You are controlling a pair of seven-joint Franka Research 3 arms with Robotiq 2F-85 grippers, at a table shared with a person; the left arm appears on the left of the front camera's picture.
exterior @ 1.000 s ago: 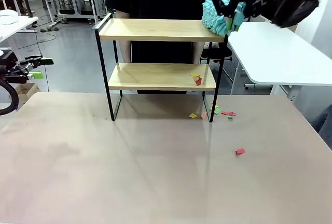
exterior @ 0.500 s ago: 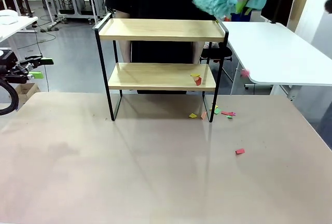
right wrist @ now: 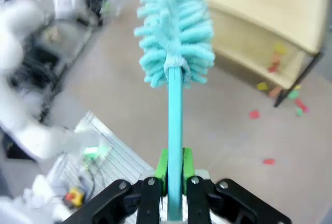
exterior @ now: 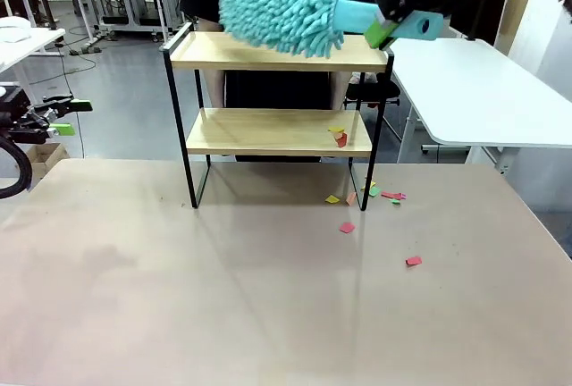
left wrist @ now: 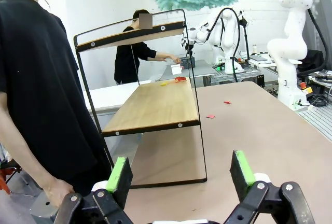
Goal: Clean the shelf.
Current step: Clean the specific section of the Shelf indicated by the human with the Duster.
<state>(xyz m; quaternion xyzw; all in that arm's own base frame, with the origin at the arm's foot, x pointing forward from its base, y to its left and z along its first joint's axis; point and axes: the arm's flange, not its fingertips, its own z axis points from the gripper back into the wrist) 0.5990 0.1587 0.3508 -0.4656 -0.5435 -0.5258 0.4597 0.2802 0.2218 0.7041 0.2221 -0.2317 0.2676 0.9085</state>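
Our left gripper (exterior: 71,116) hangs low and level at our left side. Its jaws are spread wide, the two green pads (left wrist: 120,175) well apart with nothing between them. Our right arm (left wrist: 290,32) reaches in high from the right, its wrist turned so the fingers point across toward our left. Our right gripper (right wrist: 175,175) is clamped tight on the handle of the duster (exterior: 281,6), which runs straight out ahead of the fingertips, its fluffy head well beyond the claw.
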